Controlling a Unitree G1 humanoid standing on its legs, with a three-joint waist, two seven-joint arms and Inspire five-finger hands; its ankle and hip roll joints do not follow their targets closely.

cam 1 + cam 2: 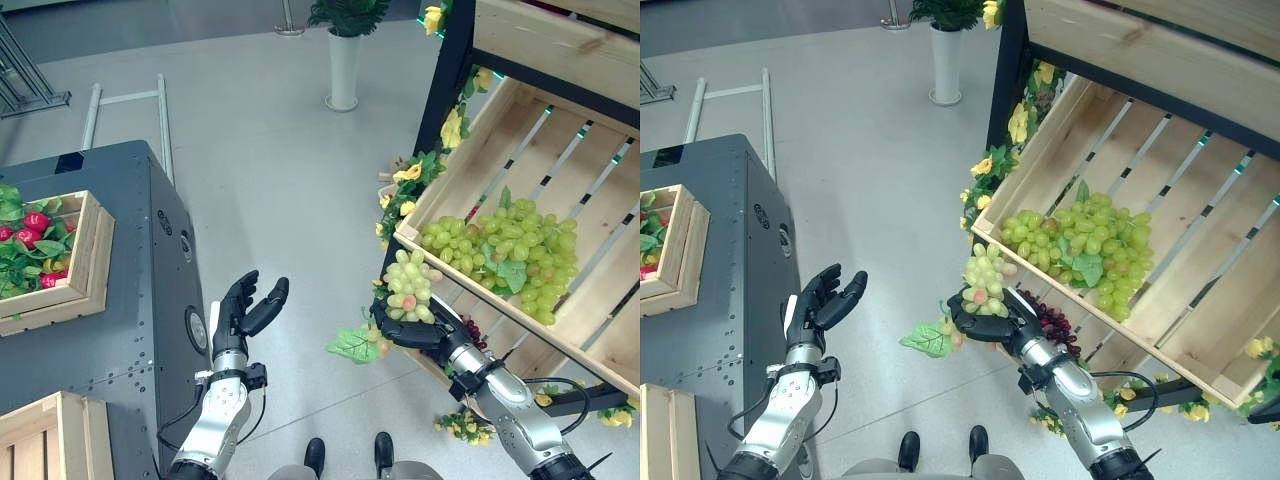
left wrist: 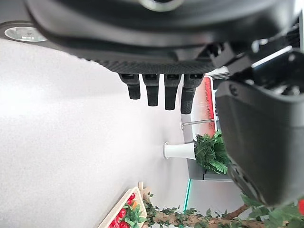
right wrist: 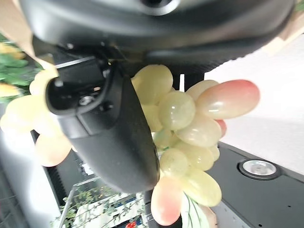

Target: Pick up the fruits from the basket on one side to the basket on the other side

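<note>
My right hand (image 1: 410,332) holds a bunch of green grapes (image 1: 408,285) with a few pink ones, just outside the front-left corner of the slanted wooden crate (image 1: 470,150). The thumb (image 3: 114,137) presses against the grapes (image 3: 190,123). A green leaf (image 1: 350,345) hangs from the bunch. More green grapes (image 1: 510,250) lie piled in the crate. My left hand (image 1: 245,312) hovers open, palm facing right, beside the grey cabinet (image 1: 120,300), its straight fingers (image 2: 159,92) holding nothing. On the cabinet's left stands a small wooden crate (image 1: 88,255) with red fruit (image 1: 35,222) and leaves.
Yellow artificial flowers (image 1: 410,175) trail down the dark stand frame (image 1: 445,80). Dark grapes (image 1: 1052,322) hang under the slanted crate. Another wooden box (image 1: 45,435) sits at the cabinet's near corner. A white vase with a plant (image 1: 343,60) stands on the grey floor beyond.
</note>
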